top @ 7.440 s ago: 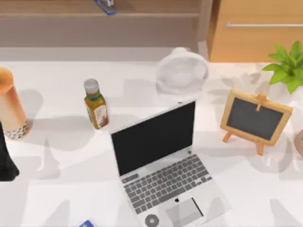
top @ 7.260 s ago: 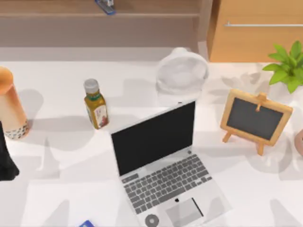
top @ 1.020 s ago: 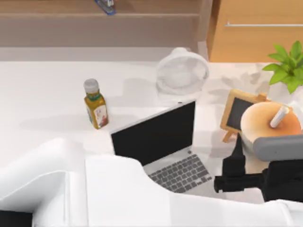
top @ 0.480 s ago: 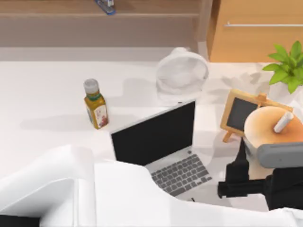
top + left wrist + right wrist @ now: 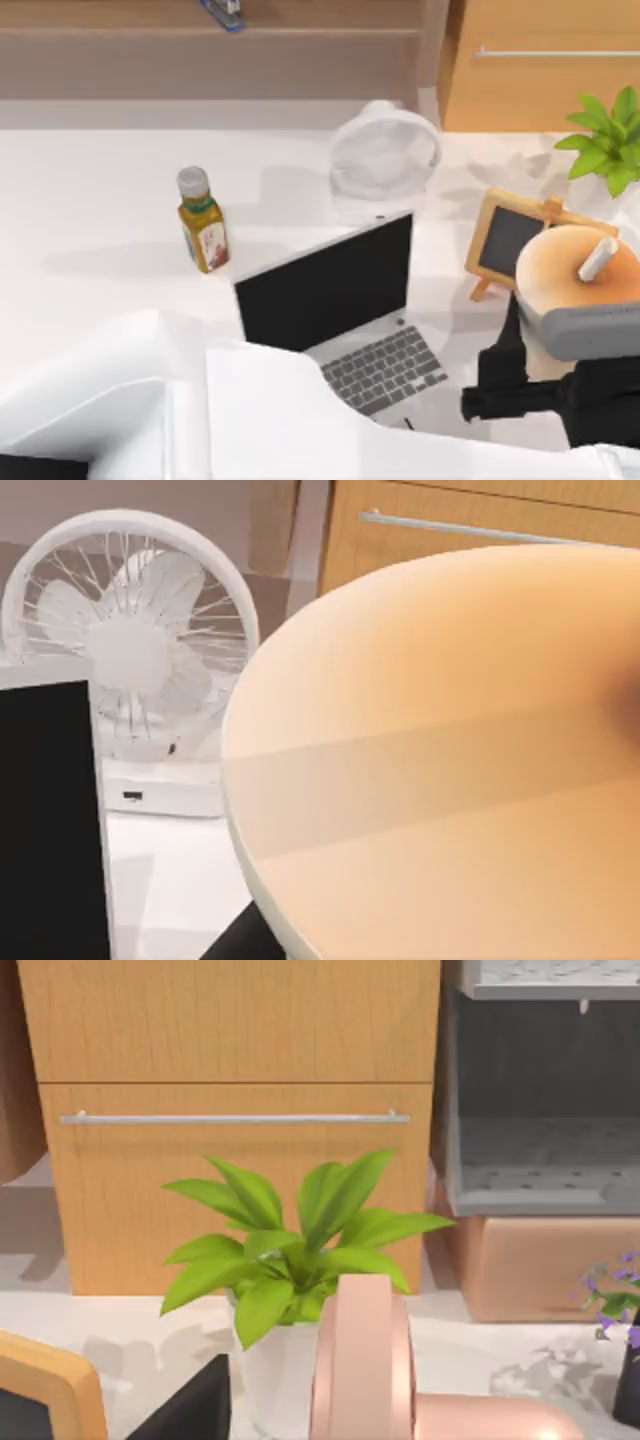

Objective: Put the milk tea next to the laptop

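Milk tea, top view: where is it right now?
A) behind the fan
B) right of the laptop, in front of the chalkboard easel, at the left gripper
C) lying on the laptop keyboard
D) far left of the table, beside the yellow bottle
B: the milk tea sits right of the laptop, overlapping the chalkboard easel, with the left gripper at it.

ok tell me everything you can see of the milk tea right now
The milk tea shows mostly its orange-tan domed lid, smooth and matte, with a white straw slanting out of it. It sits at the table's right, right of the laptop and overlapping the chalkboard. The left gripper is at it; its lower body is hidden.
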Action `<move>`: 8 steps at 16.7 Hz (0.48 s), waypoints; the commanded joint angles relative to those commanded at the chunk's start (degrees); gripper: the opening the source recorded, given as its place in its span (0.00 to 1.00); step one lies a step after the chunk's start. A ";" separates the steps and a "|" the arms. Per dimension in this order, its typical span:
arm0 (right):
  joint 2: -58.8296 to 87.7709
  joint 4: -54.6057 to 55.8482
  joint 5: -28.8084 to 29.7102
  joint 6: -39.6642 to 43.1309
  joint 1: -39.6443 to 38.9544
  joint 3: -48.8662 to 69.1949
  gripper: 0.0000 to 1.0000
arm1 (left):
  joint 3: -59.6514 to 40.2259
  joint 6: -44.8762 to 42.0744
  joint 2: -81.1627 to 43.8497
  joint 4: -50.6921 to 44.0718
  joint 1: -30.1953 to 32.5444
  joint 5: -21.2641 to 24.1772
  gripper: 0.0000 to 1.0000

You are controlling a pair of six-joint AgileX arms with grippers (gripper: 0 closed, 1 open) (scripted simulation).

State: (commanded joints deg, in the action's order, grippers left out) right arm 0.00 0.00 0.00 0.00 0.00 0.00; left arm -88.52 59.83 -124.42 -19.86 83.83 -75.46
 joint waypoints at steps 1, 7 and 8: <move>0.00 0.00 0.00 0.00 0.00 0.00 1.00 | 0.16 -0.02 -0.22 0.29 0.06 0.01 0.00; 0.00 0.00 0.00 0.00 0.00 0.00 1.00 | 1.98 -0.10 -2.28 1.42 0.30 0.80 0.00; 0.00 0.00 0.00 0.00 0.00 0.00 1.00 | 2.46 -0.10 -2.82 1.42 0.31 1.05 0.00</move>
State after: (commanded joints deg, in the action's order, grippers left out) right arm 0.00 0.00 0.00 0.00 0.00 0.00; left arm -86.06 59.73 -127.24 -18.44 84.14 -74.41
